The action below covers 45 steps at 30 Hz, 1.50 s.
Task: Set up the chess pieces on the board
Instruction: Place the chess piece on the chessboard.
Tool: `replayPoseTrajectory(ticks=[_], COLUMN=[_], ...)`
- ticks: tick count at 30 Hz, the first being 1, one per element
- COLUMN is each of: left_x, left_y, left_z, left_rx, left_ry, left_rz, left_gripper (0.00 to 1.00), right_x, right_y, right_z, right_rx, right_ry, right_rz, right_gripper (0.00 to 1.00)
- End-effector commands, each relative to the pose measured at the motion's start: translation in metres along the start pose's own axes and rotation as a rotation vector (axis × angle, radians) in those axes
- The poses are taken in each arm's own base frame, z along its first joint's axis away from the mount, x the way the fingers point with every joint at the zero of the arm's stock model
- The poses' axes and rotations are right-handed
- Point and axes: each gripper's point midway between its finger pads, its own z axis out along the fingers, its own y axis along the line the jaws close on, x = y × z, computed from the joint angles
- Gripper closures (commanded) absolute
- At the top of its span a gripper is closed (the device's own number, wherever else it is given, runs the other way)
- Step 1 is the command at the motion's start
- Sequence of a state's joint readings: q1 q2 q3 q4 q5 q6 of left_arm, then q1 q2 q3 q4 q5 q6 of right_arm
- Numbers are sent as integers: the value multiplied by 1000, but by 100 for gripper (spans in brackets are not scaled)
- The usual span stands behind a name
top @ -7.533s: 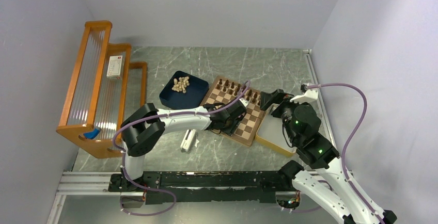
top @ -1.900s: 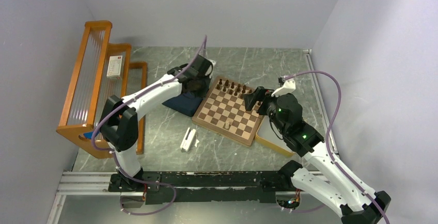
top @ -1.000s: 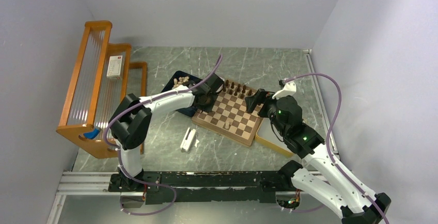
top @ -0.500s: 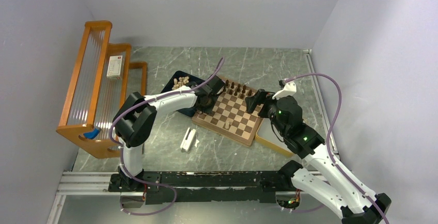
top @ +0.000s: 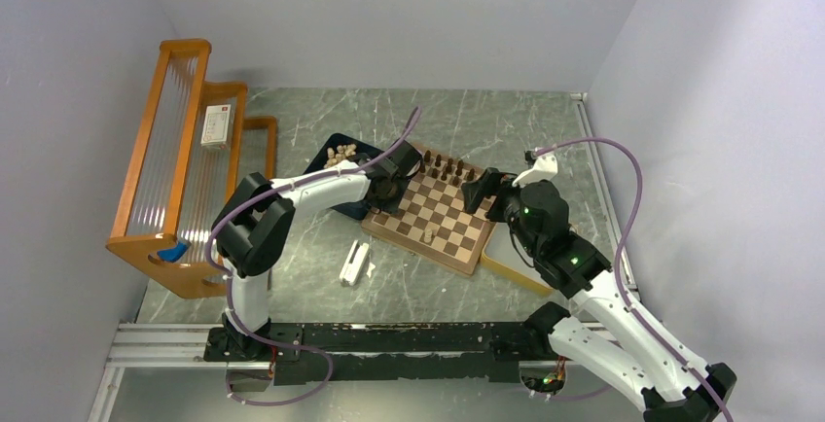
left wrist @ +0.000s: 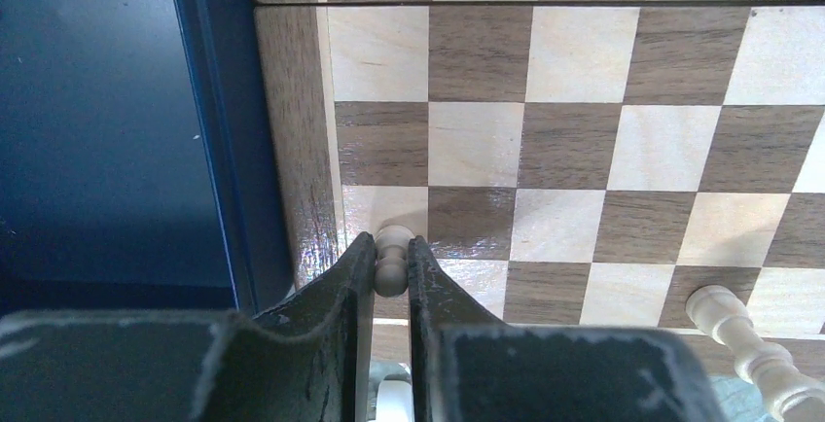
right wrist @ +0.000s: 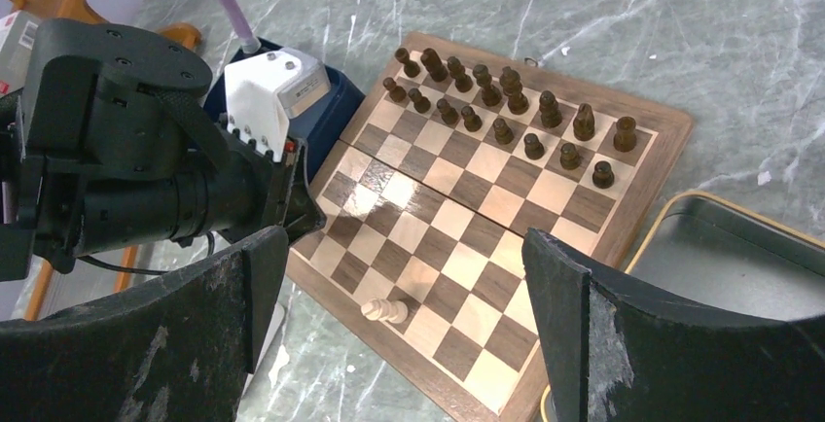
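The board (top: 452, 223) lies at mid table, with dark chess pieces (top: 448, 167) in two rows along its far side. My left gripper (top: 382, 193) hangs over the board's left edge, shut on a pale pawn (left wrist: 392, 262) that sits just above a light edge square of the board (left wrist: 574, 140). One more pale piece (right wrist: 384, 310) is on a square near the front rim; the left wrist view shows that pale piece (left wrist: 749, 344) at its lower right. My right gripper (right wrist: 404, 266) hovers open above the board's right part (right wrist: 457, 218), holding nothing.
A dark blue tray (top: 326, 187) with several pale pieces (top: 339, 156) touches the board's left side. A yellow-rimmed tray (right wrist: 739, 247) lies to the right. A white object (top: 354, 263) rests on the table in front. A wooden rack (top: 185, 164) stands far left.
My left gripper went from the front of the board to the blue tray, then came back to the board's left edge with a pale pawn. It has held still for the last half second.
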State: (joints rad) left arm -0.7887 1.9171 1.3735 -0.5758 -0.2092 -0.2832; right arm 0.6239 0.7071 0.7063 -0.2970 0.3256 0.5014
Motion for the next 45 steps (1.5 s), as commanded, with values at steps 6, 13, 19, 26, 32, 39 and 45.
replayPoseTrajectory(ticks=[6, 13, 19, 26, 32, 39, 45], left_x=[-7, -6, -3, -5, -6, -9, -13], left_y=[2, 6, 8, 10, 12, 8, 3], left_z=[11, 11, 10, 10, 8, 8, 7], left_rx=[-14, -34, -34, -46, -55, -32, -7], left_ry=[0, 5, 9, 6, -3, -10, -16], left_rz=[22, 21, 30, 33, 32, 34, 32], left_gripper=[78, 79, 77, 73, 70, 66, 59], right_x=[-16, -21, -20, -22, -21, -19, -17], right_y=[11, 12, 10, 12, 11, 13, 14], right_z=[1, -2, -2, -3, -3, -2, 1], right_rx=[-19, -27, -22, -25, -25, -29, -32], right_ry=[-25, -45, -45, -46, -42, -37, -29], right_rz=[5, 18, 12, 19, 24, 29, 28], right_gripper=[5, 5, 5, 5, 5, 5, 5])
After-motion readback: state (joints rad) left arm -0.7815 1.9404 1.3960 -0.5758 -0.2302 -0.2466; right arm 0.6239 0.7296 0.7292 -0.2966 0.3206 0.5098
